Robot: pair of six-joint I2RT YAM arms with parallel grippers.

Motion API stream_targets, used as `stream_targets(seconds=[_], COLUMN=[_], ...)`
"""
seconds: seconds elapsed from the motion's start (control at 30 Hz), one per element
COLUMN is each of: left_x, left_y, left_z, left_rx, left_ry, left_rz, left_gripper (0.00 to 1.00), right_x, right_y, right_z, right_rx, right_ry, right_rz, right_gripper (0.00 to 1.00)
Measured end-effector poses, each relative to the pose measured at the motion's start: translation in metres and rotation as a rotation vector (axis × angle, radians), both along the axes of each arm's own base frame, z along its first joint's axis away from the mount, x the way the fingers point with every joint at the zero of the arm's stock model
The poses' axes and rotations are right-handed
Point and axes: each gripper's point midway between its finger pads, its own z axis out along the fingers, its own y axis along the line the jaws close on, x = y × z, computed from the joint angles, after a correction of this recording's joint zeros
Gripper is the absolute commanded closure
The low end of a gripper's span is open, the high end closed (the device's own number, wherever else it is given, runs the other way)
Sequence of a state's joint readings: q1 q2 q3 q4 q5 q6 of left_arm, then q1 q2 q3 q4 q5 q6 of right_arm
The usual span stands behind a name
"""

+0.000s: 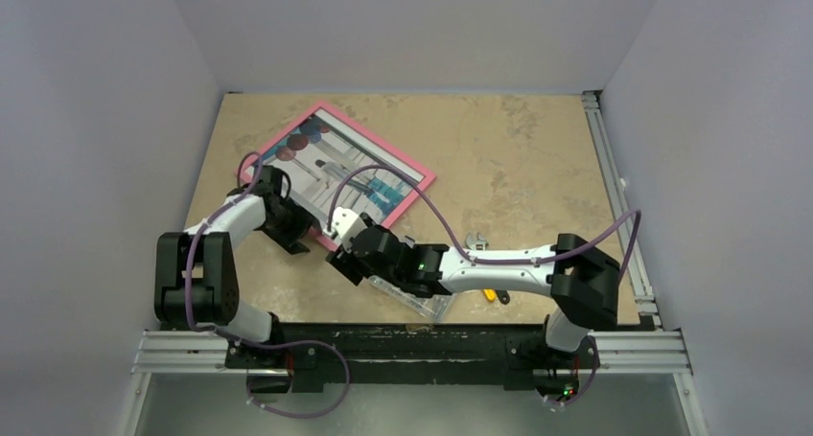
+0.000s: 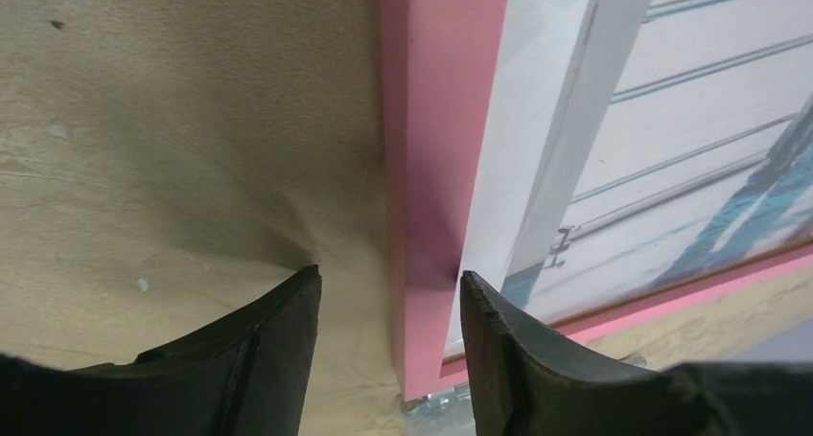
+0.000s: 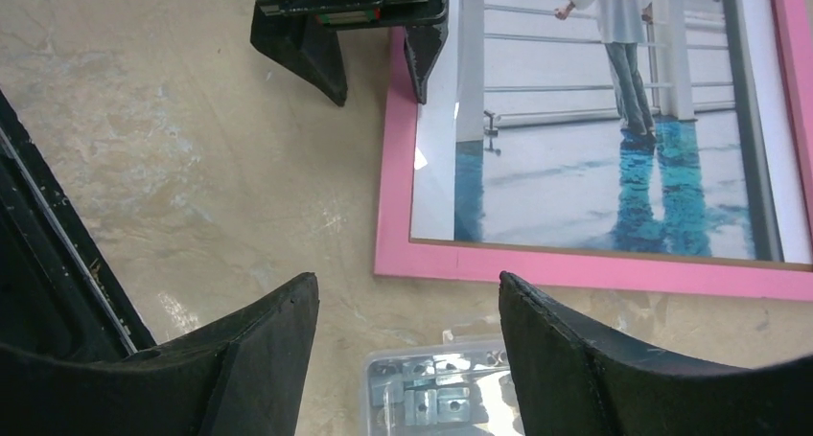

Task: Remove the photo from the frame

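On the far-left part of the table point(image 1: 518, 158), the frame point(image 1: 379, 140) lies flat and turned at an angle, one corner pointing toward the far wall and another toward the right. The photo point(image 1: 321, 158) sits inside it, face up. It shows pale railings, a figure in white on a teal floor, and dark red and blue balls at the corner nearest the far left. The left hand point(image 2: 388, 285) is down at the frame's near-left side, its fingers spread to either side of the pink rail. One finger is over the bare table outside the frame and the other over the white border just inside it. It pinches nothing, and the outer finger stands clearly apart from the rail. Whether the inner finger touches the border cannot be told. The right hand point(image 3: 407, 292) hovers just off the frame's near corner, on the near side of the bottom rail. Its fingers are spread wide with nothing between them, and they are apart from the frame. Directly below this hand, just beside the frame's near edge, lies a clear plastic box point(image 3: 431, 388) of small metal parts. To the right of that, beside the right arm, a metal wrench point(image 1: 476, 242) rests on the table.
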State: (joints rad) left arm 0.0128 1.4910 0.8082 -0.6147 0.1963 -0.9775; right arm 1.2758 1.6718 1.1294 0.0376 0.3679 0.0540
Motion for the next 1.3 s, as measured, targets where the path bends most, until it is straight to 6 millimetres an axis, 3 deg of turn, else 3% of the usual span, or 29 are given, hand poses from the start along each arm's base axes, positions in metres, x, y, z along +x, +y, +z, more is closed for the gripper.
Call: stream_targets(seconds=[0.37, 0.73, 0.97, 1.3], left_x=[0.003, 0.012, 0.01, -0.001], left_y=[-0.006, -0.007, -0.008, -0.015], left_z=[-0.007, -0.006, 0.003, 0.039], left_rx=[0.102, 0.121, 0.115, 0.073], left_ry=[0.056, 0.052, 0.025, 0.024], left_rz=[-0.045, -0.058, -0.097, -0.135], left_gripper=[0.54, 1.0, 1.0, 1.0], right_x=[0.0, 0.002, 0.001, -0.013], right_y=[0.0, 0.002, 0.013, 0.026], right_z=[-0.034, -0.064, -0.066, -0.067], right_rx=[-0.056, -0.168, -0.238, -0.367], right_ry=[0.038, 0.014, -0.057, -0.256], right_rz=[-0.022, 0.015, 0.061, 0.027], right_gripper=[0.36, 0.25, 0.25, 0.26])
